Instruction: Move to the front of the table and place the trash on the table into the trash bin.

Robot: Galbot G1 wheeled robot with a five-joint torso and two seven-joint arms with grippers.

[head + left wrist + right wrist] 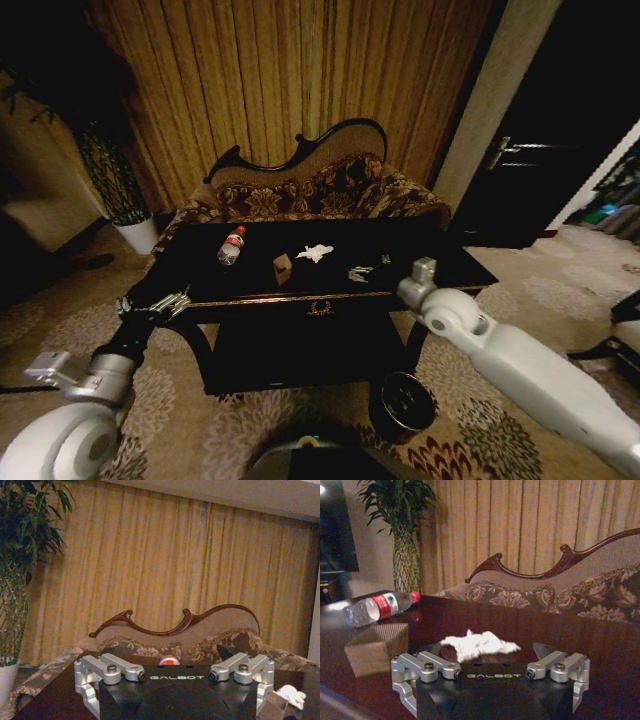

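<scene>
The black table (300, 232) stands straight ahead. On it lie a clear bottle (231, 246) with a red cap, a small brown box (282, 267) and a crumpled white tissue (316, 253). The dark round trash bin (403, 402) sits on the carpet below the table's front right corner. My left gripper (165, 303) hovers open at the table's front left corner. Open too, my right gripper (423, 270) is over the front right edge, facing the tissue (477, 645), the box (376, 647) and the bottle (380, 607).
A floral sofa (310, 190) with a curved dark frame stands right behind the table, before gold curtains. A plant in a white pot (138, 235) is at the back left. A dark door (520, 170) is at the right. Patterned carpet lies around the table.
</scene>
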